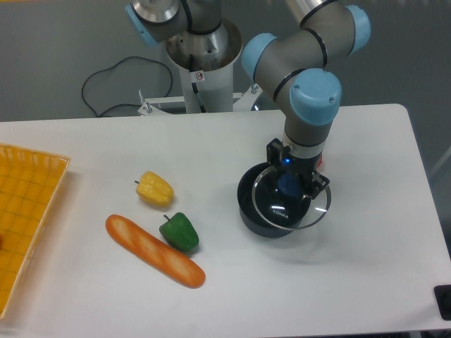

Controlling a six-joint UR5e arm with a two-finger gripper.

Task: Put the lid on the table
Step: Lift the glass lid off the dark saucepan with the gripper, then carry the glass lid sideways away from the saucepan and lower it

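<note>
Looking down on a white worktop (366,282) with one arm reaching in from the far side. Claw (290,184) pointing straight down, clamped on the blue knob in the middle of the lid (296,211). Glass disc with a thin metal rim and small white lettering near its near edge. Sits tilted and shifted a bit right of the dark pot (248,211), overlapping most of the pot's opening, right edge of the rim hanging out past the pot wall. Can't tell for sure whether the lid is touching the pot rim or just above it. Not down on the worktop, anyway.

Left of the pot, well apart from it: a yellow pepper (155,189), a green pepper (180,231) just near and right of it, and a long baguette-looking bread (151,250) lying diagonally, its right half right up against the green pepper. Yellow mesh tray (28,211) at the far left edge, partly cut off. Black cable (106,84) looping on the floor behind the worktop, next to the arm's base (201,67). Small dark thing (444,299) poking in at the near right corner, too cropped to make out.
</note>
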